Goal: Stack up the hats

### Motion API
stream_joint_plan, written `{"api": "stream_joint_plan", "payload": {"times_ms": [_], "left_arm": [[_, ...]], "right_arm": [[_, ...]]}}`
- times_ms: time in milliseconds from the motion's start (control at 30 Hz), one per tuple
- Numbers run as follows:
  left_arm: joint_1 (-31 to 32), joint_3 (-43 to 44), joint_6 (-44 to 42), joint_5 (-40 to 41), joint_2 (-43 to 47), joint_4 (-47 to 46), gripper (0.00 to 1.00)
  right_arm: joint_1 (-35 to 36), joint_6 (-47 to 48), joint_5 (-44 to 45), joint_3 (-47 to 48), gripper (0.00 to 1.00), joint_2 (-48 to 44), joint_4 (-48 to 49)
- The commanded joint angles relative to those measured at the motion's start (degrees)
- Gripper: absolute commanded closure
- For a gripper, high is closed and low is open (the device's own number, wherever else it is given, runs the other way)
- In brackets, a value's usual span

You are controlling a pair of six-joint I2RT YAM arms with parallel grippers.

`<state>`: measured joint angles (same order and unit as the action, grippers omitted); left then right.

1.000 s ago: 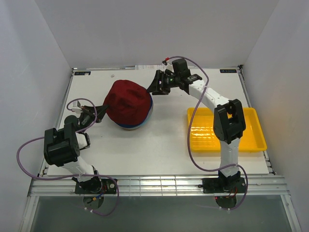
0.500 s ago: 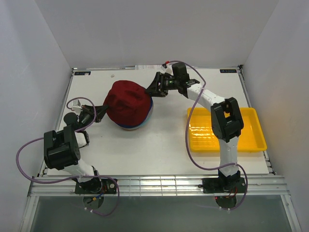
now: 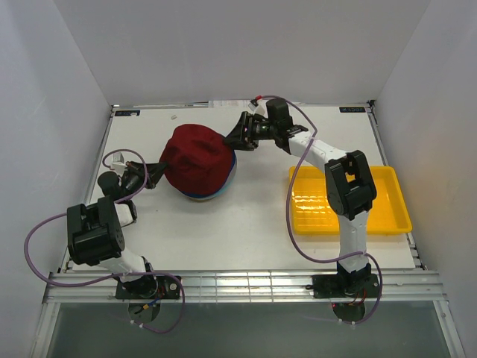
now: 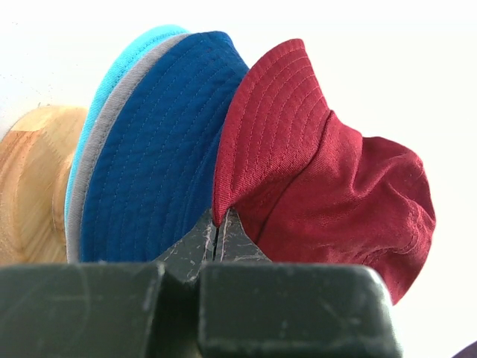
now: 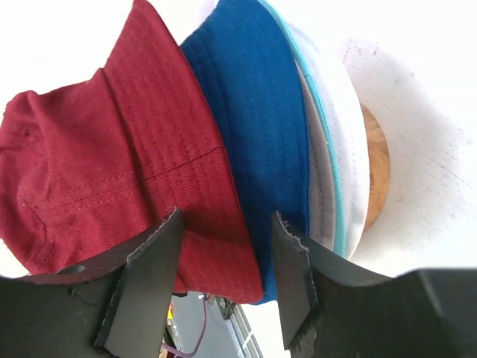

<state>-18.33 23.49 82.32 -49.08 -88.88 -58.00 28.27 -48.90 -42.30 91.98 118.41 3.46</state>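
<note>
The right hand (image 5: 227,218), spread, is moving slightly closer round the brim of the dark red hat (image 3: 195,158) while the left hand (image 4: 216,237) is pinching the opp. brim, so this hat is prob. nearly seated.

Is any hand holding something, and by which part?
The left hand, shut, seems to pinch the dark red hat at its brim edge. The right hand stands open astride that brim, gripping nothing.

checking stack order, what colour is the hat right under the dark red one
Royal blue hat, clearest in the left wrist view.
</note>
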Motion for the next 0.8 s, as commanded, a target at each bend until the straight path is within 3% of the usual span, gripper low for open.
{"api": "stream_joint_plan", "payload": {"times_ms": [0, 500, 767], "left_arm": [[-1.1, 0.6, -2.7, 3.1, 1.0, 5.3, 1.00], [-1.1, 2.3, -6.6, 4.2, 2.8, 12.4, 1.00], [-1.1, 3.6, -8.1, 4.6, 3.2, 15.8, 1.00]], "right_arm": [[0.4, -1.6, -2.1, -0.8, 0.44, -3.3, 4.9], [0.4, -5.1, -3.5, -2.9, 0.51, -3.6, 9.6], [0.4, -6.7, -4.0, -3.1, 0.73, -2.3, 12.1]]}}
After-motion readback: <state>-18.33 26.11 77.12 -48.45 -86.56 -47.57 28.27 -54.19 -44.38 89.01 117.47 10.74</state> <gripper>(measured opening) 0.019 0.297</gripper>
